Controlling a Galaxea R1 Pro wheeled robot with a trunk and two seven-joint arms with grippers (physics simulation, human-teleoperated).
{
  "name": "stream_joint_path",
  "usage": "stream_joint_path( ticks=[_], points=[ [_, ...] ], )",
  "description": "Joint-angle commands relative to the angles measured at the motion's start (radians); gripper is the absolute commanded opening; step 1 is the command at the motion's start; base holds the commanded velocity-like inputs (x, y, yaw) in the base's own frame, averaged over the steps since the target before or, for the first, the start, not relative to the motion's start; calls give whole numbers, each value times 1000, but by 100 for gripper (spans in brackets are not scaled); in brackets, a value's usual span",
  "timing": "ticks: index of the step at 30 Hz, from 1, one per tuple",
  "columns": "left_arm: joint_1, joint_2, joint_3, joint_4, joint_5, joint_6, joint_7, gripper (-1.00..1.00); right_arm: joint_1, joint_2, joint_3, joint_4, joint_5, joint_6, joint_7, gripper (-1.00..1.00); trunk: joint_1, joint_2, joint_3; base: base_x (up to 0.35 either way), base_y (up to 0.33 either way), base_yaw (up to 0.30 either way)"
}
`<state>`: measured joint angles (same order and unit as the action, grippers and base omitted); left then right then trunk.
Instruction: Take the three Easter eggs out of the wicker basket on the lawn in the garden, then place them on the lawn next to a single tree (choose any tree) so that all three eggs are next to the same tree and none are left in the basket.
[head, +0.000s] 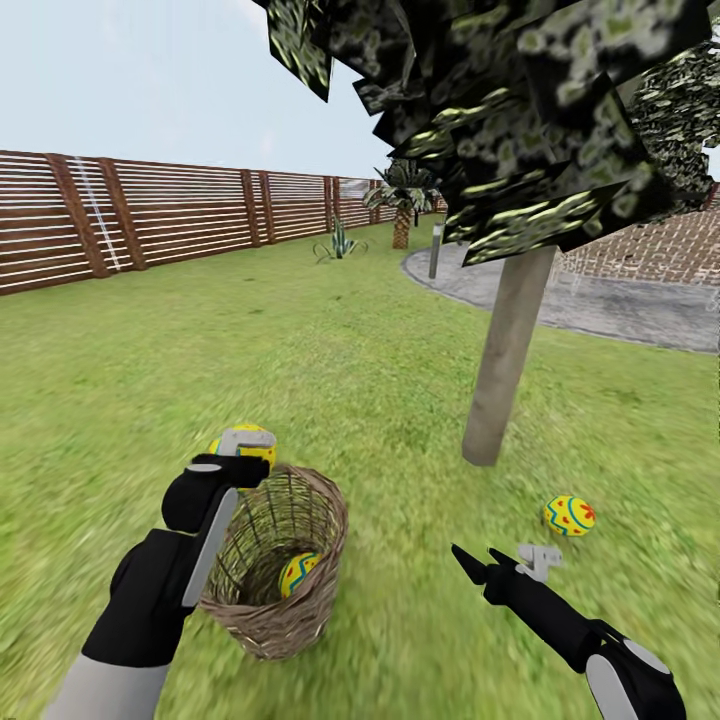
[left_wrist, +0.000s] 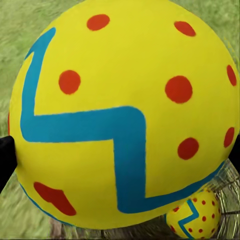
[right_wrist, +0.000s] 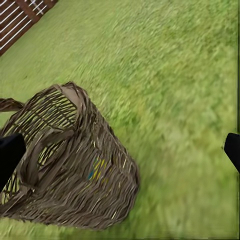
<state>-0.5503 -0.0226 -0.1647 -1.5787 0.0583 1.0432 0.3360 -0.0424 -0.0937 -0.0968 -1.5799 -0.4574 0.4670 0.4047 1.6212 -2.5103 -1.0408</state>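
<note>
Three Easter eggs are sitting in three different spots right now. Over on the left, the left gripper is pinching one egg tight above the far rim of the wicker basket. In the left wrist view that held egg is looking huge, and a second egg is peeking out below it. That second egg is lying inside the basket. The round egg could be slipping out of the fingers and falling back in, or bumping the rim and tipping the basket.

Moving right, the tree is standing on the lawn, and the third egg is lying near its trunk. The right gripper is hanging low over the grass with its fingers apart and nothing in them. It is near that egg, so a careless swing might be knocking the egg away from the tree.
</note>
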Motion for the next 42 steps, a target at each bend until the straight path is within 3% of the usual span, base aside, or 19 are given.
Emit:
stream_joint_path(
  ticks=[1,14,42],
  points=[
    [-1,0,-1,-1,8,-4,17,-100,-1,0,-1,0,-7,8,2,100,0,0,-1,-141,-201,0],
    [0,0,-2,-4,8,-32,35,-100,-1,0,0,4,-2,8,2,100,0,0,-1,-22,-81,0],
    [0,-2,1,-14,10,-39,29,-100,-1,2,1,5,3,10,2,100,-13,6,116,0,0,-60]
  ],
)
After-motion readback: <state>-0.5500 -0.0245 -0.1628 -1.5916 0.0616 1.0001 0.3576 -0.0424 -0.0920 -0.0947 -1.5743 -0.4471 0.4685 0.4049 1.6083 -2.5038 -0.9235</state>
